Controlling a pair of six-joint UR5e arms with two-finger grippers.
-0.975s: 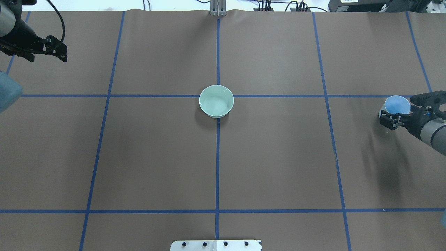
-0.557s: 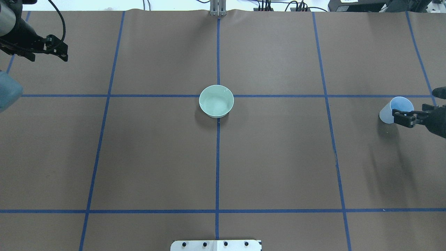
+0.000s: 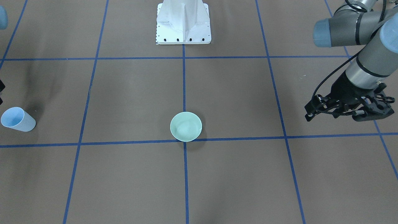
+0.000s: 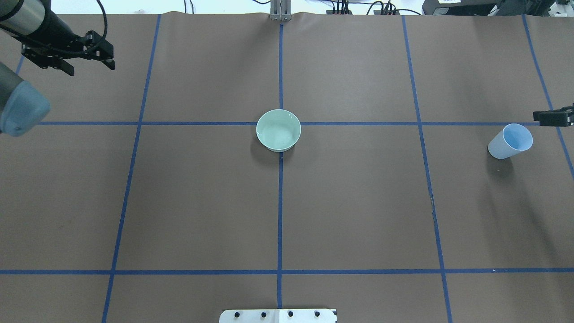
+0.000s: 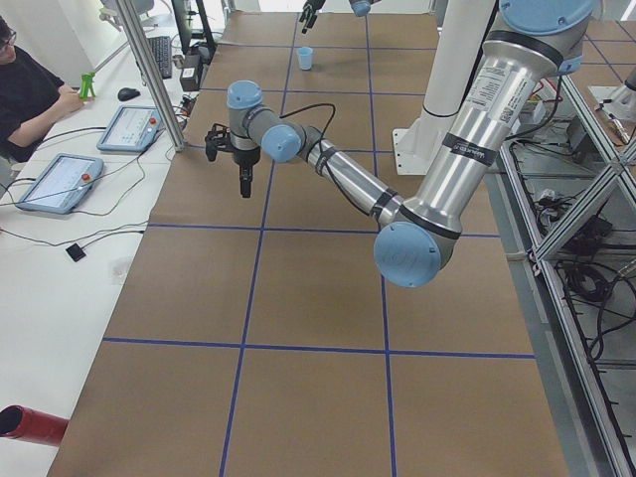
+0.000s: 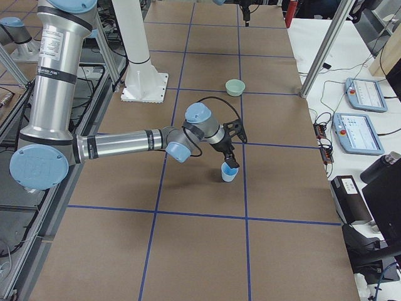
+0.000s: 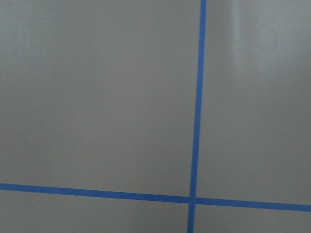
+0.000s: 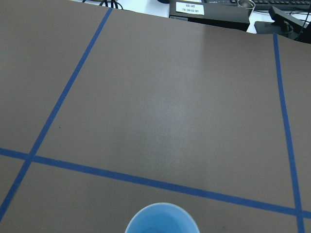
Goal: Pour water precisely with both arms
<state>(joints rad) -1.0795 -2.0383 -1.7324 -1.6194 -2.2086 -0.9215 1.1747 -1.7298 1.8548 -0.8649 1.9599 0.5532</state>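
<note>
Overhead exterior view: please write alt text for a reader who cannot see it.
A mint-green bowl sits at the centre of a brown table with blue tape lines, and a pale blue cup stands near the right edge. The left end effector hangs open over the far left corner; only a tip of the right end effector shows, clear of the cup.

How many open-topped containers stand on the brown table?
2. The mint-green bowl sits at the centre of the table, over a tape crossing; the pale blue cup stands alone towards the robot's right end. None seems hidden.
</note>
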